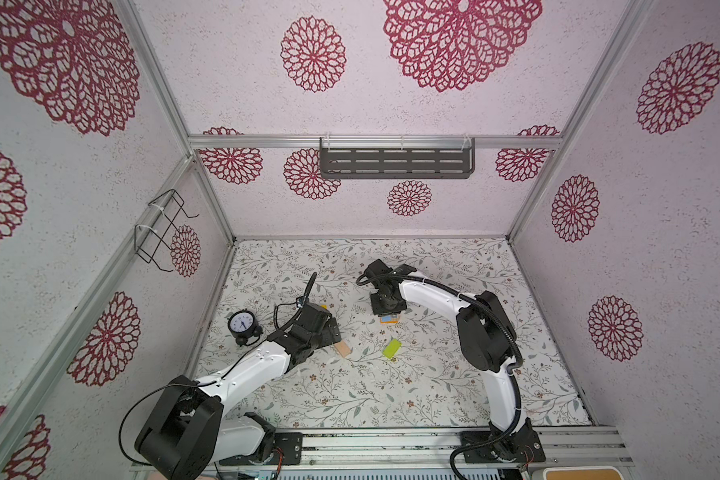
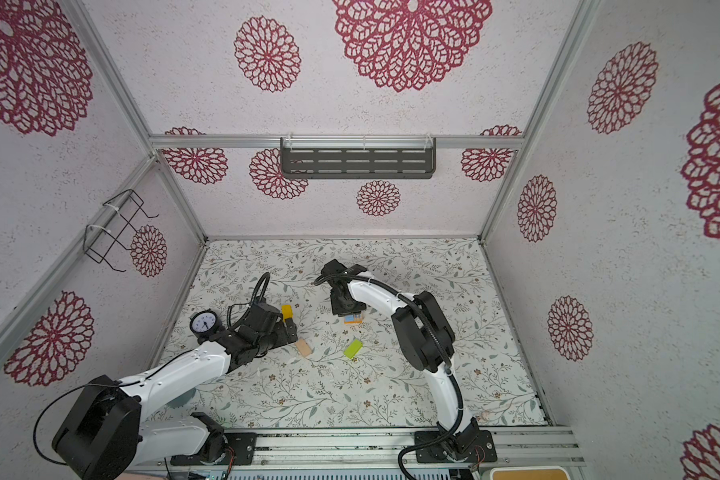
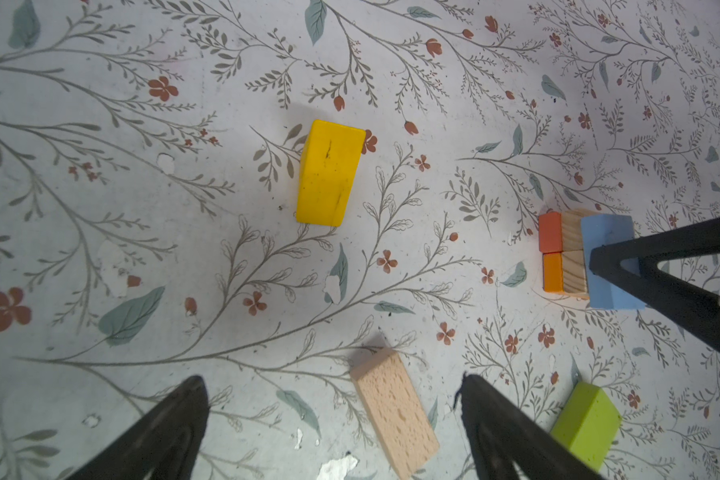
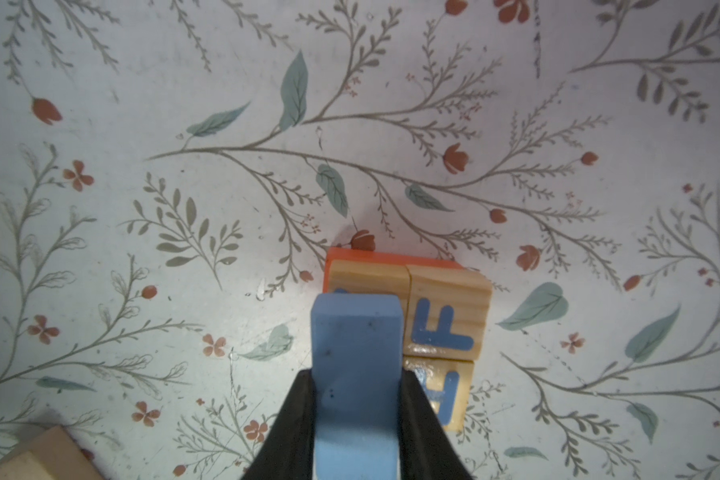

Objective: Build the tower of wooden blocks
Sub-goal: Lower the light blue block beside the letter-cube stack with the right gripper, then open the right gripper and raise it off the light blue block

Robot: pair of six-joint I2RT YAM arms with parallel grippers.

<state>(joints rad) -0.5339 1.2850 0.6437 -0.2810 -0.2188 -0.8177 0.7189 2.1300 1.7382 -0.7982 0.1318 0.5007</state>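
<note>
we list, left to right: left gripper (image 3: 331,378), fingers spread wide, empty; glossy yellow block (image 3: 329,174); porous tan slab (image 3: 393,411); lime block (image 3: 587,424); right gripper (image 4: 356,374) pinching a smooth light blue block (image 4: 356,332) over the tower (image 4: 445,316) of grained lettered cubes on orange, at the centre of the table (image 1: 454,395).

A blue letter F stands on the top face of one natural-wood cube (image 4: 443,322). The neighbouring cube (image 4: 449,395), touching it, bears another blue F. Numerals on the clock (image 1: 242,323) are too small to read.
</note>
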